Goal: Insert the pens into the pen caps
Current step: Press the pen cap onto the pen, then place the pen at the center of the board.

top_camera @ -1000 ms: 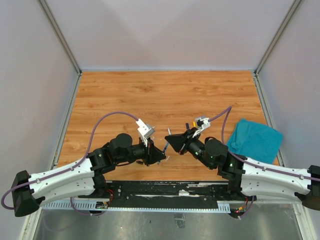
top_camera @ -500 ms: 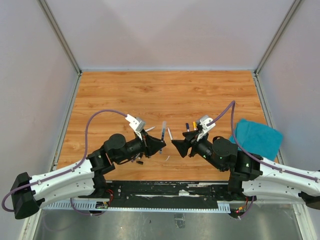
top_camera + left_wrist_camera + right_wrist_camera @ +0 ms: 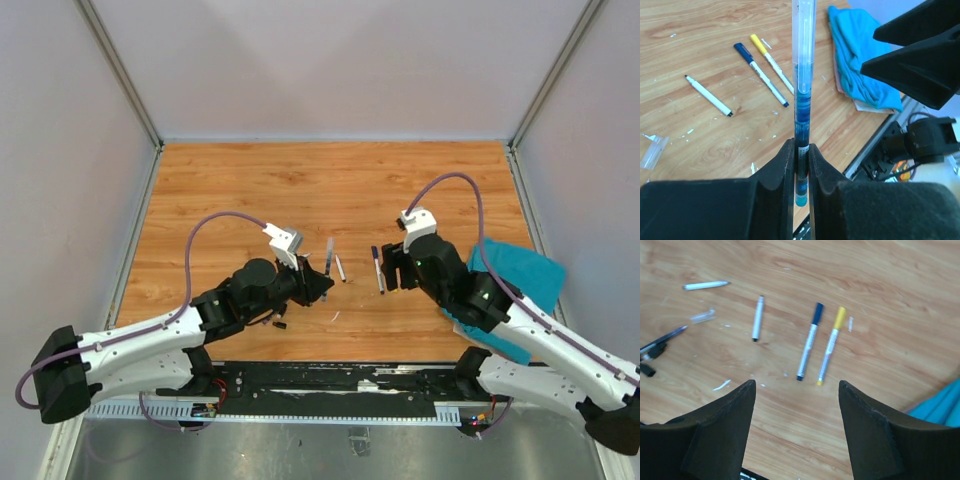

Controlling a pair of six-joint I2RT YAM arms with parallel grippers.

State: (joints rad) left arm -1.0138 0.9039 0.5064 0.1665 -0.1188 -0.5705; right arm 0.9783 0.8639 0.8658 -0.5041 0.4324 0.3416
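left tool [image 3: 801, 156] gripping clear-blue pen [image 3: 803, 75], upright mid-frame | right tool [image 3: 796, 387] wide, empty | blue-capped pen [image 3: 808, 347], yellow-capped pen [image 3: 830, 345] side by side mid-frame on bench [image 3: 890, 280]

Bright, even light from overhead fills all three views, leaving only faint, soft shadows on the wooden table [image 3: 300, 180]. The top view is sharp. In the left wrist view, the pen [image 3: 802, 75] rising from the left pincer [image 3: 801, 160] is crisp, its clear barrel washed pale; the pincer itself is featureless black. Ahead of the right pincer [image 3: 796, 385], the pens [image 3: 810, 347] look slightly smeared and soft.
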